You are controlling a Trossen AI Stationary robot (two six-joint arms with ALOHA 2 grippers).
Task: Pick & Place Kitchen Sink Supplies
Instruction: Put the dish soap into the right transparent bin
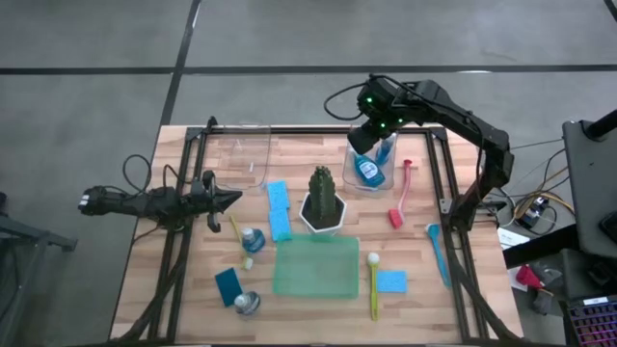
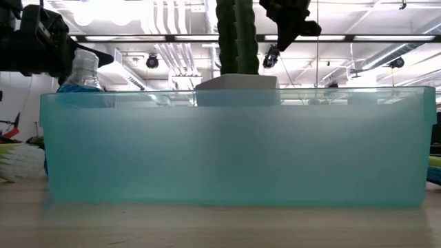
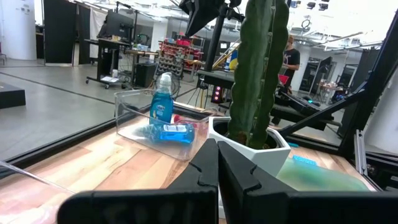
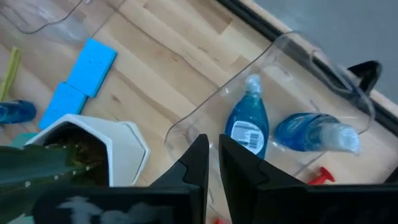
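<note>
Right gripper (image 4: 210, 163), jaws nearly shut and empty, hovers over the bin (image 4: 298, 56) holding two bottles (image 4: 247, 124); next, fetch another supply.

Left gripper (image 3: 217, 163) waits shut, empty.

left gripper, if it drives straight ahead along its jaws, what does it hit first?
Most likely the green plant in the white pot, which sits right beyond the shut left gripper. The clear bin with the blue bottles lies off to one side. Depth is a guess.
</note>
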